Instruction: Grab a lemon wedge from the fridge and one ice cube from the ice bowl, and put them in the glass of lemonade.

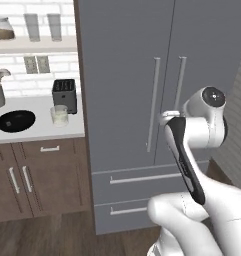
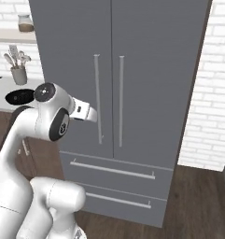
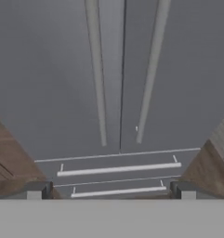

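Hand view looks straight at the closed fridge [image 3: 62, 69], its two bar handles [image 3: 97, 69] centre frame, the gripper [image 3: 111, 190] spread wide and empty at bottom, seemingly lined up to open a door for the unseen lemon wedge

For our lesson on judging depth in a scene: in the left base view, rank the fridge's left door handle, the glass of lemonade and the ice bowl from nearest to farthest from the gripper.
Gripper, open, faces the fridge doors.
1. Fridge's left door handle: just beside the gripper.
2. Glass of lemonade: on the counter, left of the fridge.
3. Ice bowl: farther left on the same counter.
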Motion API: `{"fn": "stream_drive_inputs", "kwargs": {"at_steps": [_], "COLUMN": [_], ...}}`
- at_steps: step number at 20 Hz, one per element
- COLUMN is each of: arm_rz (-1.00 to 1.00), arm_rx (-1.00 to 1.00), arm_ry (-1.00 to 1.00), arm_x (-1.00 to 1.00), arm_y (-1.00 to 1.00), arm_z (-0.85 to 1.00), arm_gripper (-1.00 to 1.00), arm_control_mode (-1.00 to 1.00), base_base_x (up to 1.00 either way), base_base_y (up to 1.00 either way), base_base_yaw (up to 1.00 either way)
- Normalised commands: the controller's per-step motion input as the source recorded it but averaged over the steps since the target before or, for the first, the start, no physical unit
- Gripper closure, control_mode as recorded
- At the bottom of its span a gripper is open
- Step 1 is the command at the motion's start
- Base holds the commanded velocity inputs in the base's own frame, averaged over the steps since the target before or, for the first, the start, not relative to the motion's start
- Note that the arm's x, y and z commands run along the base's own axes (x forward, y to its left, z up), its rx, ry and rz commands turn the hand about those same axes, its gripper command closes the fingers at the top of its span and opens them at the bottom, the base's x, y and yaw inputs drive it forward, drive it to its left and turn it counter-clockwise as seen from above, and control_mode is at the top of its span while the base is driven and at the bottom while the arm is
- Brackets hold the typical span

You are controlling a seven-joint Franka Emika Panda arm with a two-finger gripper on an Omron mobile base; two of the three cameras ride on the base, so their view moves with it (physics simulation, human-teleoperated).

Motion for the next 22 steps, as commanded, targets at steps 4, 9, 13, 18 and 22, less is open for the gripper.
{"fn": "stream_drive_inputs", "kwargs": {"at_steps": [4,9,13,18,22], "arm_rz": [0.04,0.02,0.0,0.0,0.0], "arm_rx": [0.0,0.02,0.0,0.0,0.0], "arm_ry": [-0.2,-0.16,-0.01,0.0,-0.02], "arm_x": [0.95,0.86,0.79,0.72,0.7], "arm_y": [0.08,0.0,0.0,0.0,0.0], "arm_z": [0.0,0.0,0.0,0.0,-0.01], "arm_gripper": [-1.0,-1.0,-1.0,-1.0,-1.0], "arm_control_mode": [-1.0,-1.0,-1.0,-1.0,-1.0], "base_base_x": [0.0,0.0,0.0,0.0,0.0], "base_base_y": [0.0,0.0,0.0,0.0,0.0], "base_base_yaw": [0.0,0.0,0.0,0.0,0.0]}}
